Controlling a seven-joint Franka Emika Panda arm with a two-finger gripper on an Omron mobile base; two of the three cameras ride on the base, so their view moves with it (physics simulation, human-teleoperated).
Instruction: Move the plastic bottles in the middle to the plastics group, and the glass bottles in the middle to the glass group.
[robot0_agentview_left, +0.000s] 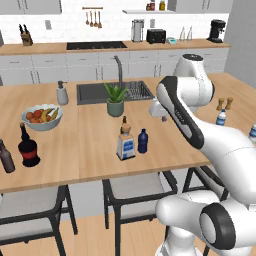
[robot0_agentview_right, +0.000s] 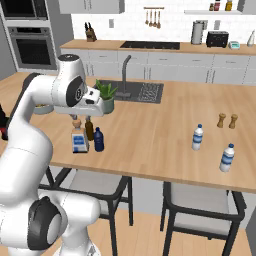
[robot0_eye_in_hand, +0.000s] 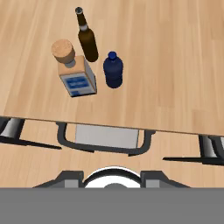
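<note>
Three bottles stand together mid-counter: a square clear bottle (robot0_agentview_left: 125, 145) (robot0_agentview_right: 79, 141) (robot0_eye_in_hand: 76, 72) with a tan stopper, a slim brown bottle (robot0_agentview_right: 89, 128) (robot0_eye_in_hand: 87, 39) behind it, and a stubby dark-blue bottle (robot0_agentview_left: 143, 141) (robot0_agentview_right: 99, 140) (robot0_eye_in_hand: 113, 70) beside it. My gripper (robot0_agentview_left: 162, 117) (robot0_agentview_right: 76, 118) hangs above this cluster, open, holding nothing. At the counter's left end stand a round-bellied black bottle with red band (robot0_agentview_left: 28, 147) and a plain dark-brown bottle (robot0_agentview_left: 6, 157). Two white bottles with blue labels (robot0_agentview_right: 198, 137) (robot0_agentview_right: 227, 158) stand at the right end.
A fruit bowl (robot0_agentview_left: 42, 116), a grey soap dispenser (robot0_agentview_left: 62, 94), a potted plant (robot0_agentview_left: 116, 100) and the sink (robot0_agentview_left: 100, 92) lie behind the cluster. Two wooden-topped shakers (robot0_agentview_right: 227, 121) stand near the white bottles. Stools (robot0_agentview_left: 140, 187) sit under the counter's front edge.
</note>
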